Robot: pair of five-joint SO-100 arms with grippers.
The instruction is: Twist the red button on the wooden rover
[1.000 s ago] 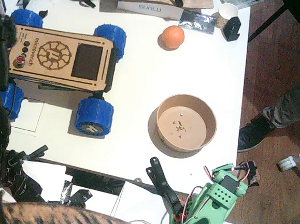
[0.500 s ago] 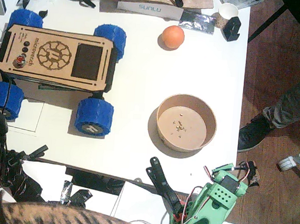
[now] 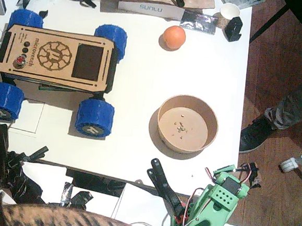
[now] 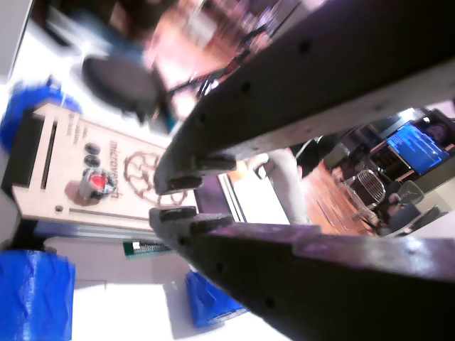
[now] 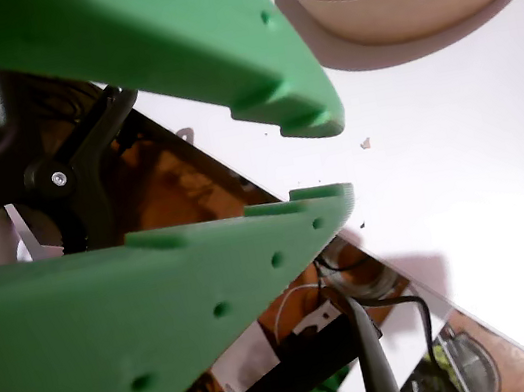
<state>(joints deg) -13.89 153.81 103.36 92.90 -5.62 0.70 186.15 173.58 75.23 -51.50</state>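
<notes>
Wooden rover (image 3: 58, 58) w/ red button (image 3: 20, 62), table's (image 3: 142, 91) left.

**Other things on the white table**

An orange ball (image 3: 173, 37) lies near the far edge. A round brown bowl (image 3: 187, 124) with small crumbs inside stands well apart from it. A person's shoe (image 3: 254, 134) shows beside the table (image 3: 137, 91).

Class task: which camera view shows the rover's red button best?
A wrist view: the red button appears large, though blurred. The fixed view shows it tiny on the wooden rover. The green gripper's view misses it.
</notes>
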